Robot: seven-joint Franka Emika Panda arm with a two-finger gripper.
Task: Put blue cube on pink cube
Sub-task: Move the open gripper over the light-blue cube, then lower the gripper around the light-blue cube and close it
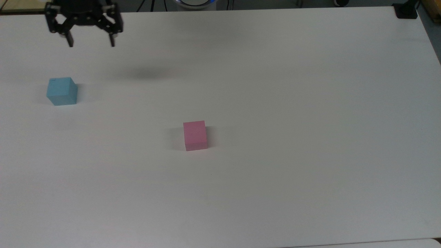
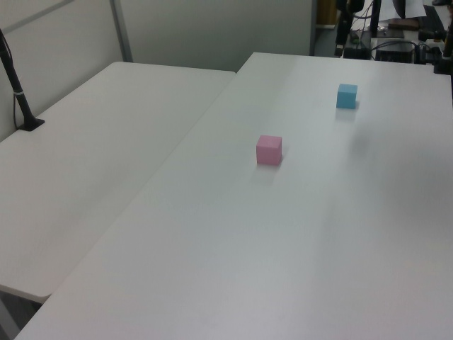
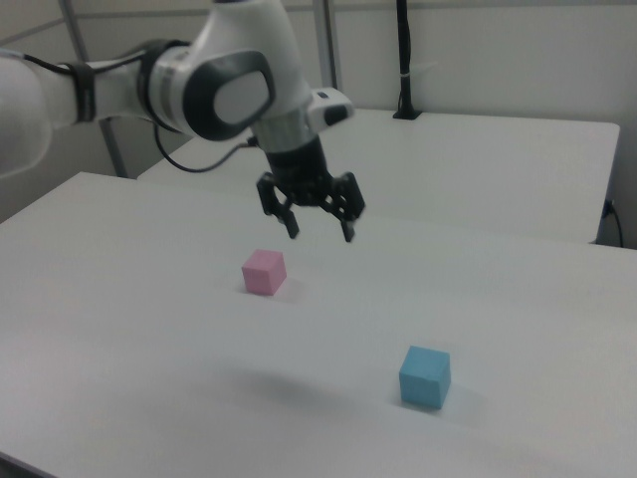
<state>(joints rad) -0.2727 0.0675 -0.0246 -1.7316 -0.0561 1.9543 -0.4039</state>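
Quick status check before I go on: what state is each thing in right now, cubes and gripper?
blue cube: resting flat on the table, free, nothing on it, not gripped.
pink cube: resting flat on the table, top bare, apart from the blue cube.
gripper: open, empty, in the air above the table, touching neither cube.
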